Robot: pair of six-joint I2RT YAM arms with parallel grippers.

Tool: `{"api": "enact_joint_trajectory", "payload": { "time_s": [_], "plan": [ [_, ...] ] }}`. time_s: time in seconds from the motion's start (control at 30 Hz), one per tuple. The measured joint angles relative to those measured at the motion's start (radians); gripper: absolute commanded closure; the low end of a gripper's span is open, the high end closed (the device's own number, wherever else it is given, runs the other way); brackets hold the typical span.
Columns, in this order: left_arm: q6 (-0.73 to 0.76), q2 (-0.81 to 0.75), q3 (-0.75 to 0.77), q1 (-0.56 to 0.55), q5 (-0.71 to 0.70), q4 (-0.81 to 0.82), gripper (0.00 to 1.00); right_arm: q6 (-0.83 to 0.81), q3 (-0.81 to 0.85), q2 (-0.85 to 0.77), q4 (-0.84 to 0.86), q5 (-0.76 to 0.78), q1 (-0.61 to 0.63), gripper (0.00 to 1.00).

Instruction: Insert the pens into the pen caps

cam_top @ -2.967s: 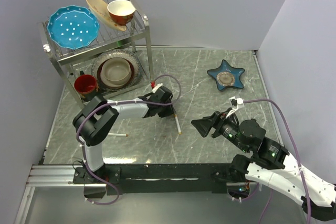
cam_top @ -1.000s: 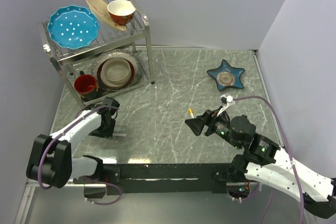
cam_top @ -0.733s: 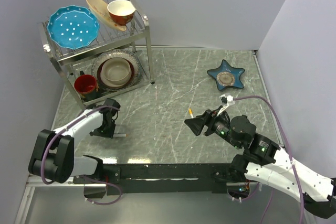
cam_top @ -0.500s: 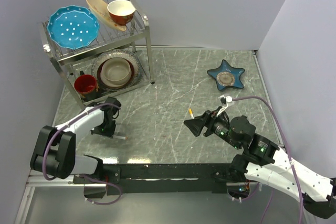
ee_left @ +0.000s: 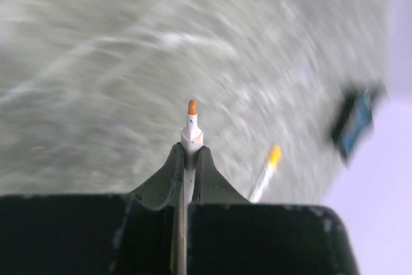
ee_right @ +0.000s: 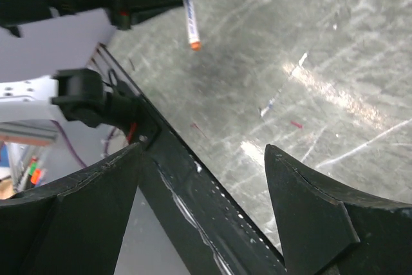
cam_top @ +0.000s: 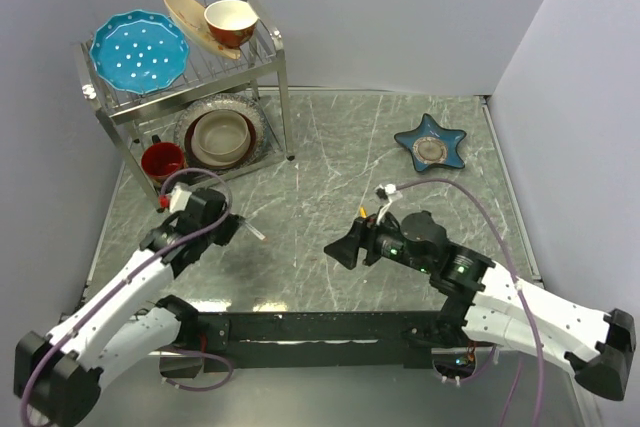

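Observation:
My left gripper (cam_top: 236, 227) (ee_left: 189, 149) is shut on a white pen with an orange tip (ee_left: 191, 120), held above the table with the tip pointing away from the jaws. It shows as a short white stick in the top view (cam_top: 255, 232) and in the right wrist view (ee_right: 190, 24). A second white pen with an orange-yellow end (ee_left: 267, 172) lies on the table by the right arm (cam_top: 362, 213). My right gripper (cam_top: 338, 249) (ee_right: 203, 149) is open wide and empty, high over the table's near middle. I cannot make out the caps or the dark blue pen.
A metal dish rack (cam_top: 280, 77) with bowls and plates stands at the back left. A blue star-shaped dish (cam_top: 430, 144) sits at the back right and appears blurred in the left wrist view (ee_left: 357, 123). The black front rail (ee_right: 193, 185) runs under the right gripper.
My left gripper closed on the white pen lying at the left and lifted it. My right gripper moved left toward the table's middle, staying open.

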Motion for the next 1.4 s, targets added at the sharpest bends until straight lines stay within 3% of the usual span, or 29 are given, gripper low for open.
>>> {"api": "enact_joint_trajectory", "payload": {
  "time_s": [0.17,0.3,0.5,0.6,0.9,1.17,1.3,1.4],
  "plan": [
    [0.191,-0.109,-0.132,-0.037,0.150,0.253,0.99,-0.021,0.029,0.109,0.013,-0.039,0.000,0.17],
    [0.312,-0.146,-0.216,-0.038,0.358,0.480,0.99,-0.018,0.045,0.172,0.080,-0.087,0.000,0.18],
    [0.377,-0.138,-0.276,-0.045,0.626,0.768,0.99,0.002,0.055,0.296,0.178,-0.158,0.000,0.23],
    [0.383,-0.137,-0.277,-0.055,0.689,0.850,0.99,0.011,0.064,0.356,0.209,-0.177,0.000,0.28],
    [0.378,-0.167,-0.313,-0.068,0.739,0.974,0.99,0.069,0.067,0.408,0.352,-0.203,0.000,0.38],
    [0.355,-0.163,-0.345,-0.071,0.746,1.040,0.99,0.103,0.066,0.433,0.430,-0.217,0.000,0.54],
    [0.351,-0.163,-0.345,-0.072,0.743,1.046,0.99,0.124,0.057,0.434,0.467,-0.226,0.000,0.56],
    [0.348,-0.163,-0.345,-0.073,0.737,1.050,0.99,0.135,0.045,0.434,0.496,-0.239,0.000,0.65]
  ]
}}
